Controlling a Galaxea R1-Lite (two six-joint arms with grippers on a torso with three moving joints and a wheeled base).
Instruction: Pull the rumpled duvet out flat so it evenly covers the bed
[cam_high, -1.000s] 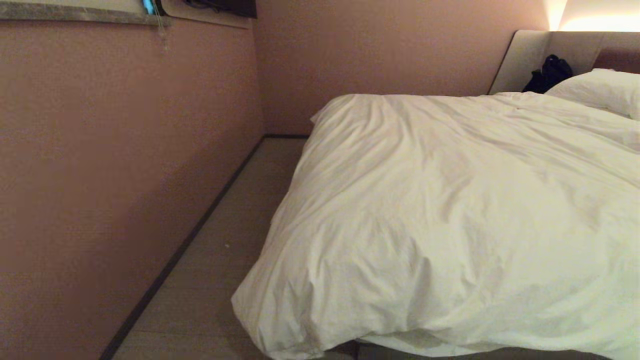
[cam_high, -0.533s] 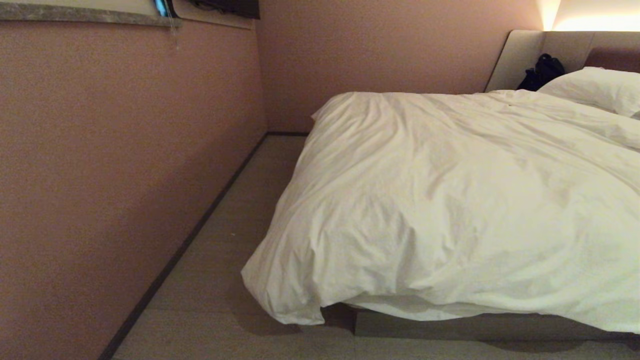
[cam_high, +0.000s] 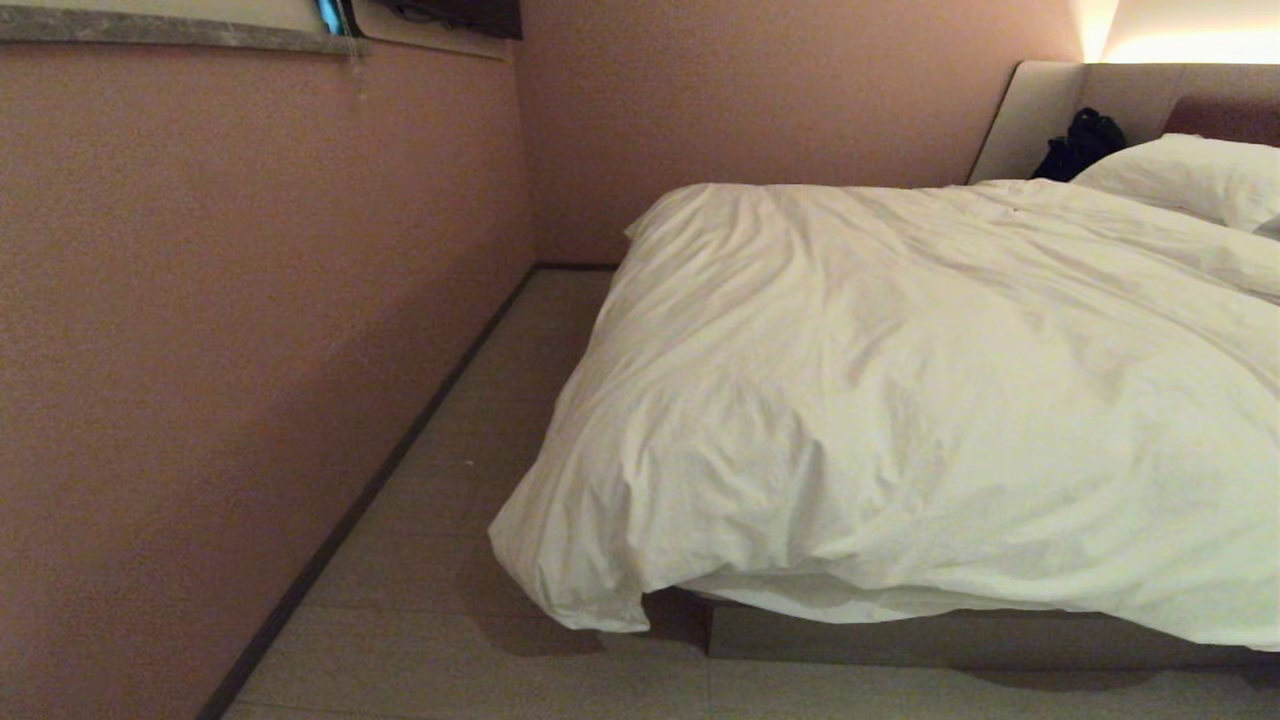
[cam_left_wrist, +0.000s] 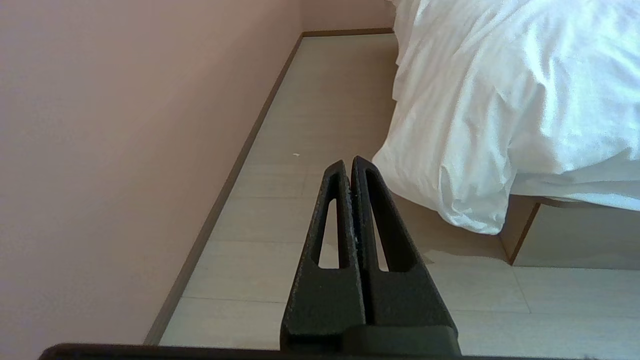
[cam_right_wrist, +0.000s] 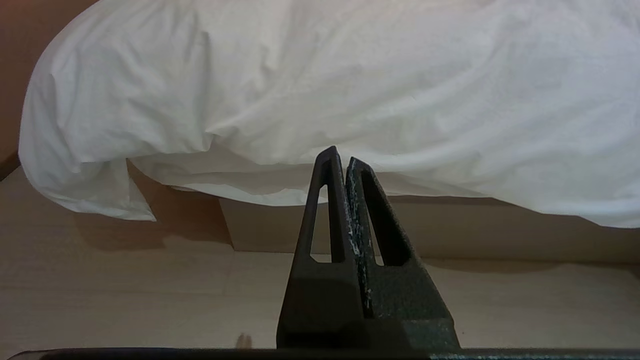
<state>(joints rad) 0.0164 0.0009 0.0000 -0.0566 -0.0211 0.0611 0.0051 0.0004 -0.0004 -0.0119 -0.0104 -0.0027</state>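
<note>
Creased matt cotton-like cloth on the duvet (cam_high: 900, 400); floor (cam_high: 440, 640) seemingly pale matt wood planks

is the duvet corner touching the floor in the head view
No, the duvet corner hangs past the bed base with a gap and shadow between it and the floor.

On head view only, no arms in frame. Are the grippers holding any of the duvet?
Observer: No. The left gripper is shut and empty, hanging over the floor short of the duvet.
Operator: And the right?
Observer: The right gripper is shut and empty too, pointing at the duvet's hanging edge at the foot of the bed.
Operator: Does that corner touch the floor?
Observer: The right wrist view shows it hanging clear, with shadow under it.
</note>
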